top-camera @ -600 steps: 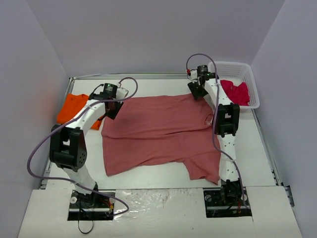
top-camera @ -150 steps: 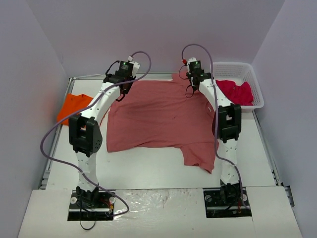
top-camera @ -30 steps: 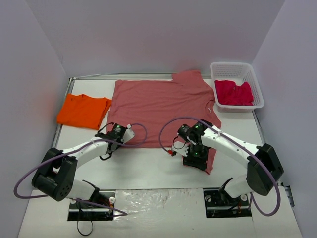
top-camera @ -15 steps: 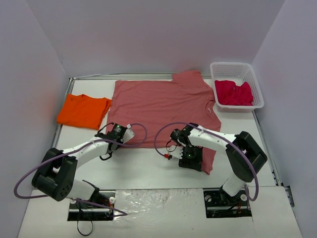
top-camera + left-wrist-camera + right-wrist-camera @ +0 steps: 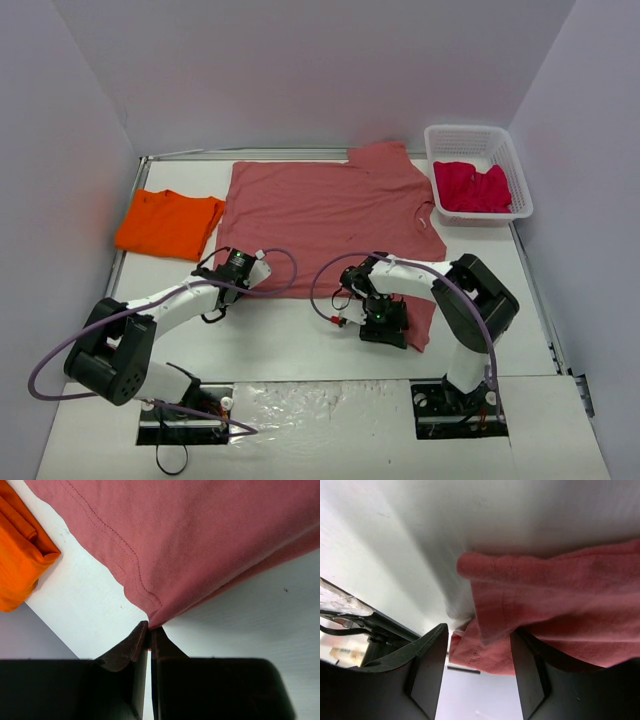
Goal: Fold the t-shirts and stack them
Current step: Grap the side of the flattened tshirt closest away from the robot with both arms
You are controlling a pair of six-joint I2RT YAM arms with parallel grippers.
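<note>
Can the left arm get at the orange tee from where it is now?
Probably not yet. The left gripper is shut on a corner of the brick-red shirt, so it must let go first. The orange tee lies close by to its left, with nothing between them.

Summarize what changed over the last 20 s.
Red shirt was dragged toward the far edge and spread flat. Both arms came back near: left gripper is shut on its near-left corner, right gripper open around the near-right sleeve, sliding left in the last second. Orange shirt stayed; pink shirt stays in the basket.
</note>
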